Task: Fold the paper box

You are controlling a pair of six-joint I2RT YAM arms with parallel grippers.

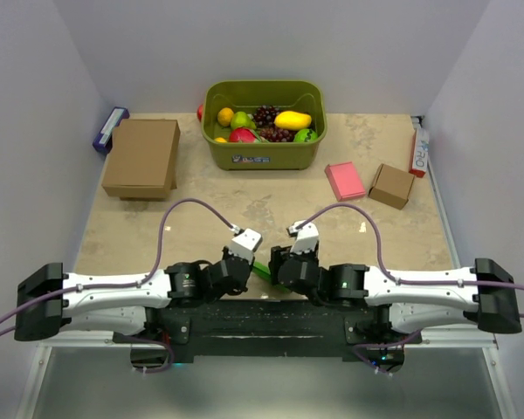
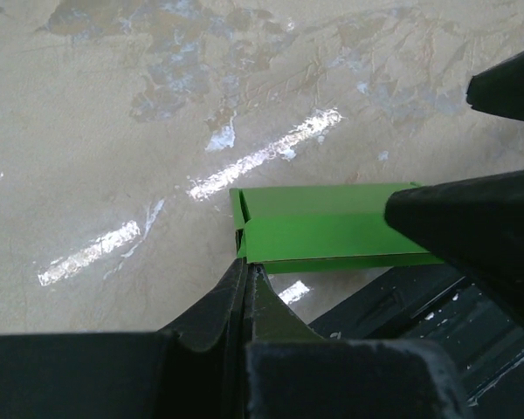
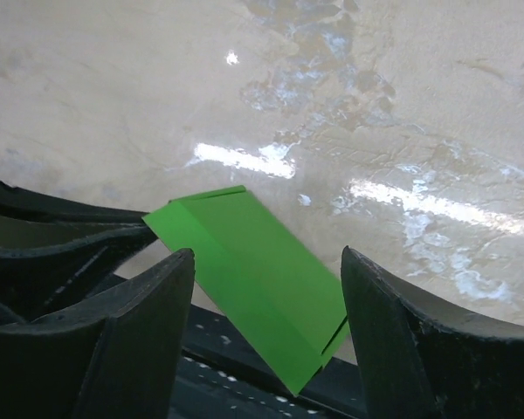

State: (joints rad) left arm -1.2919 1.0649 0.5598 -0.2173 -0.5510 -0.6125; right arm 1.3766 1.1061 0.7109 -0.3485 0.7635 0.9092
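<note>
the paper box (image 2: 323, 231) is seen as a bright green creased sheet, partly folded up, at the near edge of the table (image 1: 244, 205). it lies between the two wrists and partly over the dark base bar (image 1: 262, 321). in the top view only a thin green sliver is shown, the rest being hidden under the arms.

the jaws of the left gripper (image 2: 247, 272) are pressed together on one corner of the box, with the green edge pinched between them. how much card is caught cannot be made out. the jaws of the right gripper (image 3: 269, 259) are held well apart, one on each side of the box's other end. whether they touch the card cannot be told, and one corner is cut off behind a finger.

farther back, an olive bin (image 1: 264, 155) of toy fruit, a brown cardboard box (image 1: 141, 157), a pink flat box (image 1: 344, 181) and a small cardboard box (image 1: 391, 185) are set well apart from the grippers.
</note>
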